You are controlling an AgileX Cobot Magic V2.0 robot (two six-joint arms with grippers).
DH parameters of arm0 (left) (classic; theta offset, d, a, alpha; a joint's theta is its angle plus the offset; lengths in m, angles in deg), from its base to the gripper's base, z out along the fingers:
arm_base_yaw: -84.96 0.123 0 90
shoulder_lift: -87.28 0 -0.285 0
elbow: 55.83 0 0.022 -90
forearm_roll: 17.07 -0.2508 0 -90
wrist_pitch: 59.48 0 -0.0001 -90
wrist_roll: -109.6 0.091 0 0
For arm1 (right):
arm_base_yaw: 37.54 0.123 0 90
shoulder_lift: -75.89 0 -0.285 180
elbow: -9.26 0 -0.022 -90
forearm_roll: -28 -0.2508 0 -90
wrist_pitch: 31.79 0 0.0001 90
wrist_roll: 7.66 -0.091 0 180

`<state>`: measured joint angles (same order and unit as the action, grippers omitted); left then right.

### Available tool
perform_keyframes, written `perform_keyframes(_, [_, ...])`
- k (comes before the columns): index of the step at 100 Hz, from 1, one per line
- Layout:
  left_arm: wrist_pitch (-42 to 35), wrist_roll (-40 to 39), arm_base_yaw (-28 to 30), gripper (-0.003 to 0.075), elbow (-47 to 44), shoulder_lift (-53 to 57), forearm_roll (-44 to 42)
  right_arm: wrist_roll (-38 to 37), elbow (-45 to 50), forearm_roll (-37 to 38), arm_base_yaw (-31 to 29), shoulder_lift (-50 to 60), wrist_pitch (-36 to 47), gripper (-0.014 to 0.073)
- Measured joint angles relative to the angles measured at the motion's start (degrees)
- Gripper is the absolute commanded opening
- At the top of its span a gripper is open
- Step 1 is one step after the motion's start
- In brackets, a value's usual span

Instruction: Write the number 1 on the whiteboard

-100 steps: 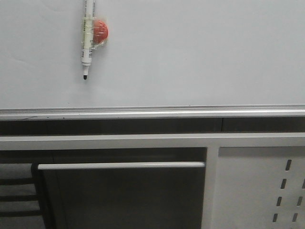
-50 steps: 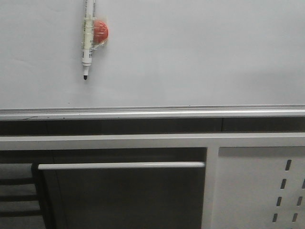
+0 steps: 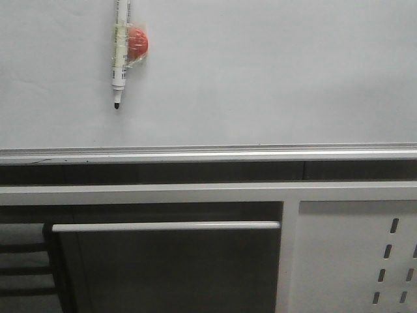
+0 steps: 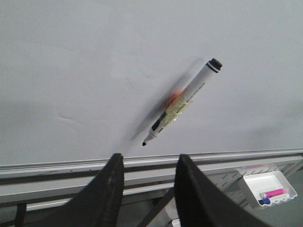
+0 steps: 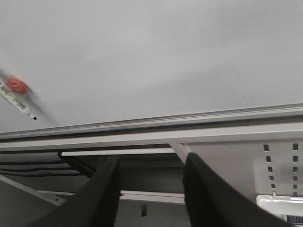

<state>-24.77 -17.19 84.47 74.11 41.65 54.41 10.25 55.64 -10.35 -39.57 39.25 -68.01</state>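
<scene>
Nothing has moved: white black-tipped marker pen (image 3: 120,55), top cut off, hangs beside orange round magnet (image 3: 137,42) on pale grey-white whiteboard (image 3: 260,72); both claws (image 4: 147,189) (image 5: 151,189) released.

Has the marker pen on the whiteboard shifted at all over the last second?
No. The marker pen hangs at the same spot above the whiteboard's silver rail, tip pointing down, as before.
</scene>
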Motion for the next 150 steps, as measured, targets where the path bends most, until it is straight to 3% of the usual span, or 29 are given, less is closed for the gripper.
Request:
perform_keyframes(26, [1.6, 16.3, -0.3, 0.0239, 0.0, -3.2, 7.8, 0.0, 0.0, -0.4, 0.0, 0.0, 0.0, 0.0291])
perform_keyframes(41, [-2.0, 20.1, -3.8, 0.0228, 0.3, -4.6, 9.9, 0.0, 0.0, -0.4, 0.0, 0.0, 0.0, 0.0291])
perform_keyframes(55, [-8.8, 22.0, -11.4, 0.0221, 0.6, -7.0, 10.5, 0.2, 0.0, -0.4, 0.0, 0.0, 0.0, 0.0291])
perform_keyframes(84, [-34.7, 24.0, -33.5, 0.0223, 3.0, -14.5, 13.2, 0.2, 0.0, -0.4, 0.0, 0.0, 0.0, 0.0291])
perform_keyframes(98, [-43.5, 24.2, -40.2, 0.0231, 6.3, -19.8, 13.2, 0.2, 0.0, -0.4, 0.0, 0.0, 0.0, 0.0291])
perform_keyframes(122, [-47.4, 24.2, -41.8, 0.0322, 12.6, -29.1, 13.3, 0.2, 0.0, -0.4, 0.0, 0.0, 0.0, 0.0291])
perform_keyframes(150, [-46.1, 24.3, -41.8, 0.0327, 17.9, -34.7, 12.5, 0.2, 0.0, -0.4, 0.0, 0.0, 0.0, 0.0291])
